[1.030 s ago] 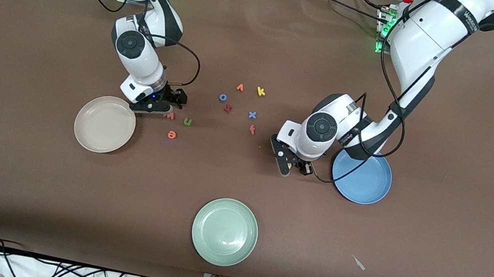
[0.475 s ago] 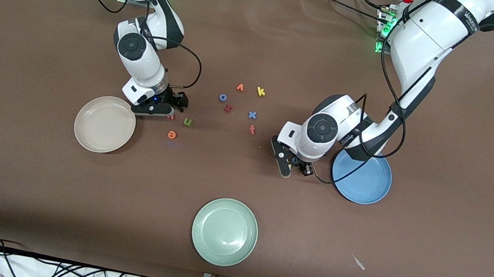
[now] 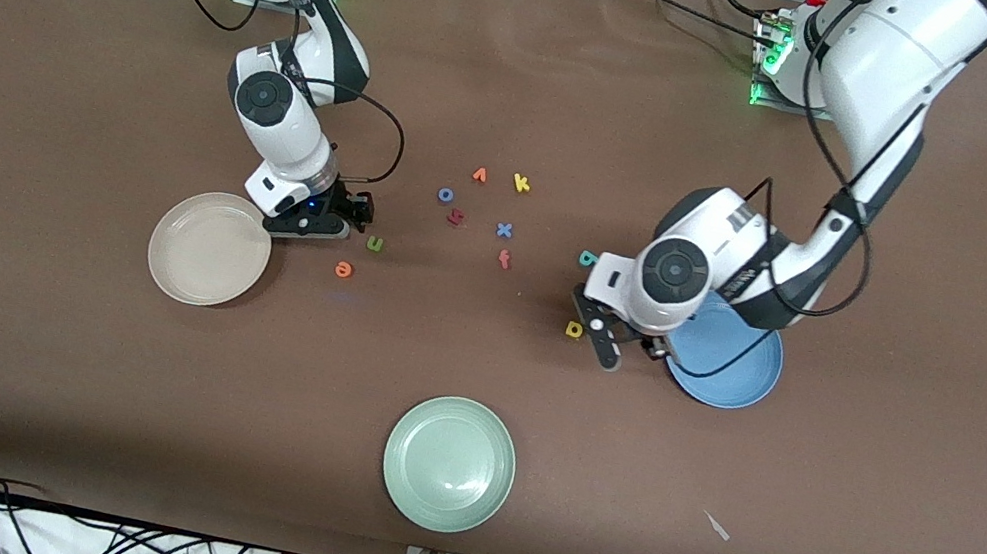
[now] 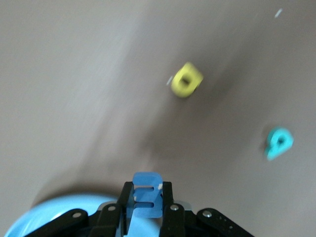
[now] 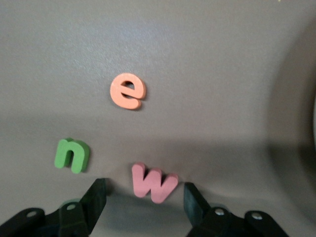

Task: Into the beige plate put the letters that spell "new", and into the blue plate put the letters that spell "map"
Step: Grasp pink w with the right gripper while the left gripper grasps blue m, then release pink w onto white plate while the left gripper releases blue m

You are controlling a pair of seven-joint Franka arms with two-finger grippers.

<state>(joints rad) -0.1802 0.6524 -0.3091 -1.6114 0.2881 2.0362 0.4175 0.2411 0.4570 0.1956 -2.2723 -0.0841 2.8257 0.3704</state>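
Three round shallow plates rest on the brown paper-covered table; none shows a letter resting in it. The cream-beige plate lies toward the right arm's end, the mid-blue plate toward the left arm's end, and the pale green plate close to the table edge nearest the front camera. The right gripper is low over the table just beside the beige plate, its fingers parted on either side of the salmon-red foam w and not touching it; the green foam n and orange foam e lie near it on the table. The left gripper hangs over the rim of the blue plate with its fingers pressed closed on the blue foam m. The yellow round-bowled foam letter and the teal round-bowled foam letter lie on the table beside that plate. A loose cluster of other small foam letters sits mid-table, between the two arms.
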